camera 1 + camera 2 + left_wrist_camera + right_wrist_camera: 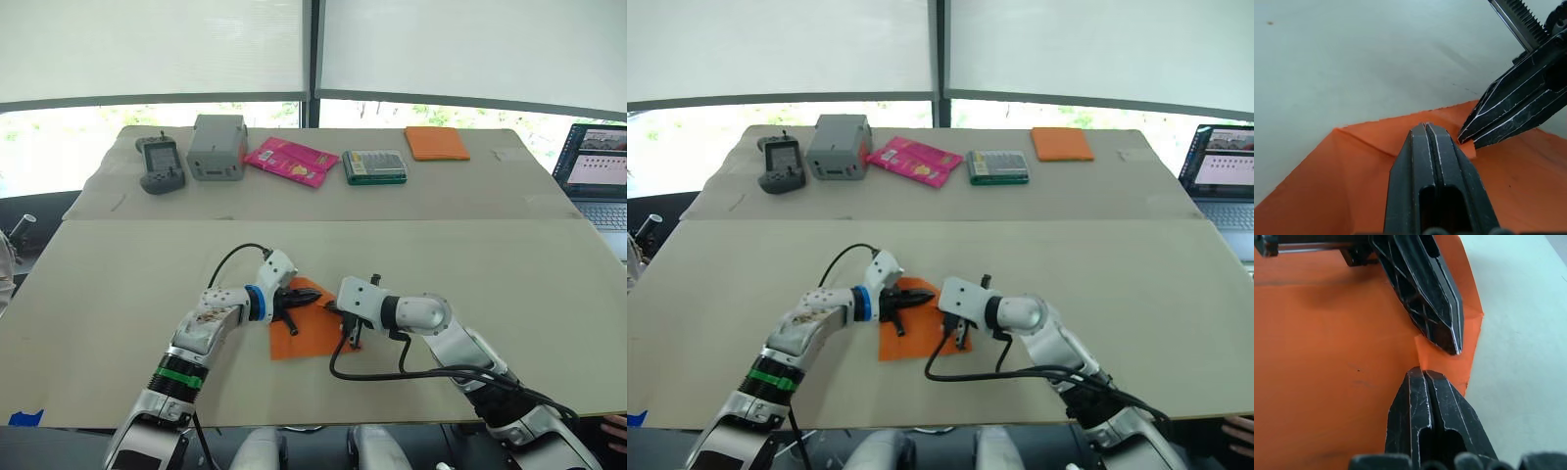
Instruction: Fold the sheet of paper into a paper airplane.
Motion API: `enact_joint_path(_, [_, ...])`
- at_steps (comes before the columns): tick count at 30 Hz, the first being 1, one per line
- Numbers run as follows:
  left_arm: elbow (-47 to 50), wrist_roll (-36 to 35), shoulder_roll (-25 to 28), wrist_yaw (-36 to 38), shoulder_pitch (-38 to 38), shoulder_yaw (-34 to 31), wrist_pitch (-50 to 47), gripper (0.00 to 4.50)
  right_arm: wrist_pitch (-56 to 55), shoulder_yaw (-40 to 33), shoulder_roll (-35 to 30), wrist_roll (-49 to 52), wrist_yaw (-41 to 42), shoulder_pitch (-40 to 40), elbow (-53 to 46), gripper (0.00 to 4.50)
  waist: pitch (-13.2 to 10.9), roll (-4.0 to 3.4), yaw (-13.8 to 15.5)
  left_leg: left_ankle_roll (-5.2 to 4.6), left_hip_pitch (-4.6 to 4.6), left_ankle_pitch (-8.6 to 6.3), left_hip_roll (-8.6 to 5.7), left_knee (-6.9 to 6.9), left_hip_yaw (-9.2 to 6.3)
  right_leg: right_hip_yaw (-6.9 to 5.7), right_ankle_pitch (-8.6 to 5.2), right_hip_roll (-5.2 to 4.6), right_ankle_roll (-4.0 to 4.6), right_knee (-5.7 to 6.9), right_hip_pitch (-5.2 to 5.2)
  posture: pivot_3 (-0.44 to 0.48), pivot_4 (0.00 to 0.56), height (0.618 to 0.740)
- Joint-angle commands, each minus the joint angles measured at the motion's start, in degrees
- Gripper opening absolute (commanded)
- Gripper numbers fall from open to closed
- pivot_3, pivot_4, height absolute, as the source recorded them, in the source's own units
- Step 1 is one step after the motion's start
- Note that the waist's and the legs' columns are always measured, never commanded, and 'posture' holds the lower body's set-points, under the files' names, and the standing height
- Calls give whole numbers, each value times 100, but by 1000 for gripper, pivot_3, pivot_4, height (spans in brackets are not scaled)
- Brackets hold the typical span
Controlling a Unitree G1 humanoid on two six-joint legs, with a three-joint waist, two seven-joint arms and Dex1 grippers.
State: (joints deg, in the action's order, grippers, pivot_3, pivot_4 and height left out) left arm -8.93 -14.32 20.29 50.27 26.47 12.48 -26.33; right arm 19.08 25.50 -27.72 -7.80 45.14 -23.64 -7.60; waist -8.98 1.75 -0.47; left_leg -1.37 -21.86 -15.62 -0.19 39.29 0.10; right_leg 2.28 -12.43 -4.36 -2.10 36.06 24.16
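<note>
The bright orange sheet of paper (306, 335) lies flat on the near table, about in its middle, with a crease and a small turned-over flap (1445, 363) at one corner. My left gripper (309, 303) is shut, and its tip rests on the paper beside that flap. My right gripper (329, 309) is shut too and comes from the opposite side. Its tip (1421, 373) touches the paper at the flap's edge. The two tips nearly meet. In the left wrist view my own shut fingers (1426, 147) point at the right gripper's fingers (1508, 110).
On the far table stand a grey handheld controller (161, 164), a grey box (217, 147), a pink packet (291, 161), a green box (374, 166) and an orange pad (437, 143). An open laptop (598, 174) sits at the right edge. A seam (441, 221) joins the two tables.
</note>
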Motion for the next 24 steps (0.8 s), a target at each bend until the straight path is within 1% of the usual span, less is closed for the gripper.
enact_joint_path(1, [-52, 166, -40, 71, 87, 174, 149, 0, 143, -8, -132, -162, 14, 95, -58, 31, 0, 0, 3, 0, 0, 0, 0, 0, 0, 0, 0, 0, 0, 0, 0, 0, 150, 740])
enact_joint_path(4, [-139, 336, -13, 71, 94, 299, 186, 0, 294, -183, -67, -72, -88, 121, -170, 31, 0, 0, 22, 0, 1, 0, 0, 0, 0, -1, 0, 0, 0, -1, -1, 0, 150, 740])
enact_joint_path(8, [-298, 504, 49, 97, 160, 314, 357, 0, 526, -384, -221, 40, 52, 94, -515, 1228, 0, 0, 45, 0, 0, 0, -1, 1, 0, 0, 0, -1, 0, -1, -2, 0, 150, 740])
enact_joint_path(10, [-358, 527, 70, 118, 191, 302, 400, 0, 667, -515, -337, 134, 156, 68, -737, 1971, 0, 0, 45, 0, 0, 0, -1, 2, 1, 0, 0, -1, 0, -1, -2, 0, 150, 740])
enact_joint_path(13, [-409, 543, 84, 154, 206, 295, 454, 0, 1067, -818, -407, 451, 285, 62, -1036, 2967, 0, 0, 33, 0, -1, 0, 0, 2, 1, 0, 0, 3, 0, 0, 0, 0, 150, 740])
enact_joint_path(16, [-435, 552, 71, 166, 204, 293, 485, 0, 1417, -1211, -84, 934, 132, 113, -1102, 2967, 0, 0, 24, 0, 0, 0, 2, 1, -1, -1, 0, 8, 0, 0, 0, 0, 150, 740])
enact_joint_path(17, [-436, 558, 64, 170, 203, 289, 487, 0, 1349, -1202, -67, 879, 53, 107, -1050, 2748, 0, 0, 20, 0, 1, 0, 3, 1, -2, -1, 0, 9, 0, 1, -1, 0, 150, 740])
enact_joint_path(24, [-480, 591, 66, 177, 227, 238, 522, 0, 1331, -1110, 515, 820, -578, 54, -427, 301, 0, 0, -13, 0, -1, 0, 1, 2, 0, 0, 0, 5, 0, 1, 1, 0, 150, 740])
